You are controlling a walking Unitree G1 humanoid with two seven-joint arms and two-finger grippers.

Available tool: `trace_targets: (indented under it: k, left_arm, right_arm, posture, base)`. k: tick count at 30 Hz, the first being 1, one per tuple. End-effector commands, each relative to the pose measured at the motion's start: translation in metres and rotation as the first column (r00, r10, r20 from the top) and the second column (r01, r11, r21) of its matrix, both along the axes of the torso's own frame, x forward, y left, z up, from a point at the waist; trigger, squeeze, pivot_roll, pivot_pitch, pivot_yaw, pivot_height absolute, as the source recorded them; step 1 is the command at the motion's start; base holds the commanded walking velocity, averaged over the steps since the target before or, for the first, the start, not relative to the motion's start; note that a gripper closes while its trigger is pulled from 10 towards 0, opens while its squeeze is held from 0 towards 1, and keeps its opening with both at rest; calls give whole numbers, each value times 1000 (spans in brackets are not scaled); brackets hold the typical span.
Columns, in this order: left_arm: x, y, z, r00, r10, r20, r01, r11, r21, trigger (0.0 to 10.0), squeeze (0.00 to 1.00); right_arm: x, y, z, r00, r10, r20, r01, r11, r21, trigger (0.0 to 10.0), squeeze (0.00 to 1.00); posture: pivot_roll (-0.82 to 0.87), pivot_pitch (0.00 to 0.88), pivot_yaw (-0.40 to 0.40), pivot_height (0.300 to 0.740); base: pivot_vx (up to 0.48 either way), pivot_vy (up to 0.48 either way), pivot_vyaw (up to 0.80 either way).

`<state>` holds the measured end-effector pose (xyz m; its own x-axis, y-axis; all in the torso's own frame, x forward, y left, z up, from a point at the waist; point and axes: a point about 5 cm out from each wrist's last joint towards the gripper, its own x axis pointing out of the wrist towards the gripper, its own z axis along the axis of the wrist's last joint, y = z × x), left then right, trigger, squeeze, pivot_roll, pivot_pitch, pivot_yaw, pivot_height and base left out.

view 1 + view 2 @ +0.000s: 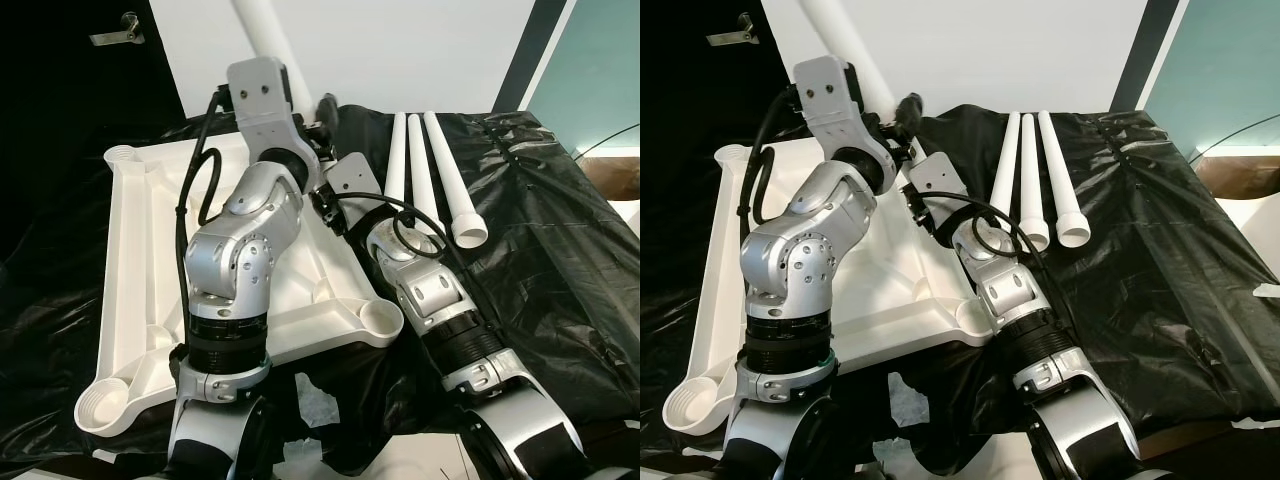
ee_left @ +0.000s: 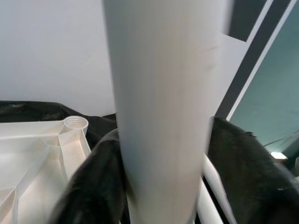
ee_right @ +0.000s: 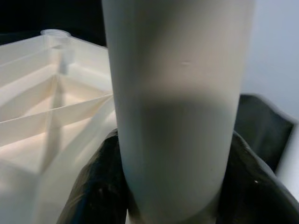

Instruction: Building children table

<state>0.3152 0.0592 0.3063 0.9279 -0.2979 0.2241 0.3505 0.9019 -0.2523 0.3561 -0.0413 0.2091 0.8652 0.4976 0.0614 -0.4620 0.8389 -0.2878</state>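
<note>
Nearest, the upturned white tabletop (image 1: 150,330) lies on black plastic sheeting (image 1: 560,260) over the surface, one threaded corner socket (image 1: 103,405) at the near left edge; three spare legs (image 1: 425,175) lie side by side on open sheeting to the right. Behind both silver arms, the left gripper (image 2: 159,186) and right gripper (image 3: 173,186) have their jaws clamped on one upright white leg (image 1: 262,30) at the tabletop's right side. Wrist views add a far socket (image 2: 75,123); beyond, white wall (image 1: 400,50), black door (image 1: 70,70), teal panel (image 1: 590,70).
</note>
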Motion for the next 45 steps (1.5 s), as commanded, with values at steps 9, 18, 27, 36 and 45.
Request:
trace_targets:
  k: [9, 18, 27, 36, 45]
  left_arm:
    - [-19, -13, 5, 913, -384, 138, 366, 920, 140, 10000, 0]
    - [-29, -17, 3, 831, -540, 131, 518, 838, 170, 10000, 0]
    - [-35, -13, 2, 751, -651, 106, 639, 758, 131, 10000, 0]
    - [-32, -7, 5, 770, -623, 137, 615, 782, 101, 0, 0]
    - [-30, -6, 6, 797, -593, 113, 588, 805, 75, 0, 0]
  right_arm:
    - [-1, -10, 5, 967, 215, -139, -209, 976, 60, 10000, 0]
    - [-10, -15, 11, 892, 415, -180, -422, 906, -1, 10000, 0]
    - [-17, -19, 10, 840, 504, -202, -526, 848, -72, 10000, 0]
    - [-18, -20, 11, 828, 519, -212, -542, 838, -67, 10000, 0]
    - [-11, -23, 12, 861, 460, -217, -481, 875, -55, 10000, 0]
  posture:
    - [147, 1, -21, 740]
    - [140, 0, -18, 740]
    - [143, 0, -16, 740]
    - [143, 0, -14, 740]
    - [142, 0, -13, 740]
  base:
    - [0, 0, 0]
    - [0, 0, 0]
    - [0, 0, 0]
    - [0, 0, 0]
    - [0, 0, 0]
